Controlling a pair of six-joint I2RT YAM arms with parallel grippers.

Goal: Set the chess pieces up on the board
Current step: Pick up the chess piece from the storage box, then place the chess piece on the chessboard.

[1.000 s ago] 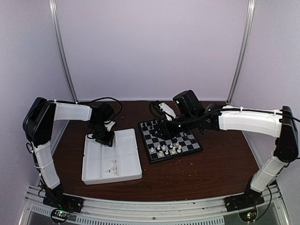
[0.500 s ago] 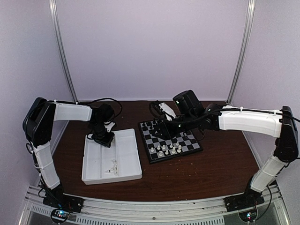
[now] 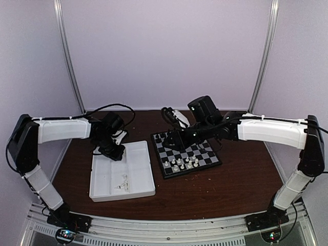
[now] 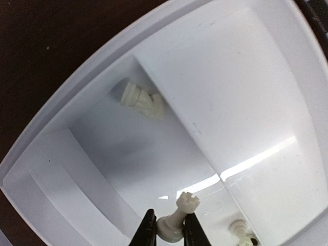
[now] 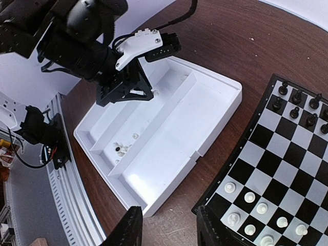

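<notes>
L grip (image 4: 166, 231): pinches white chessman (image 4: 177, 218) at base, in narrow bay of tray (image 4: 61, 110).
Axis: crown tilted up-right, away from grip.
Room: divider wall (image 4: 169, 110) just beside.
R grip (image 5: 164, 225): spread, empty, by board (image 5: 279, 171) edge.

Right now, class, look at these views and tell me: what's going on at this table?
The left pincer is shut on a white chess piece down in the white tray, where other loose pieces lie. The right pincer hangs open and empty near the board's left edge. Several white pieces stand on the board's near rows and black pieces on its far rows; the set-up is unfinished.
</notes>
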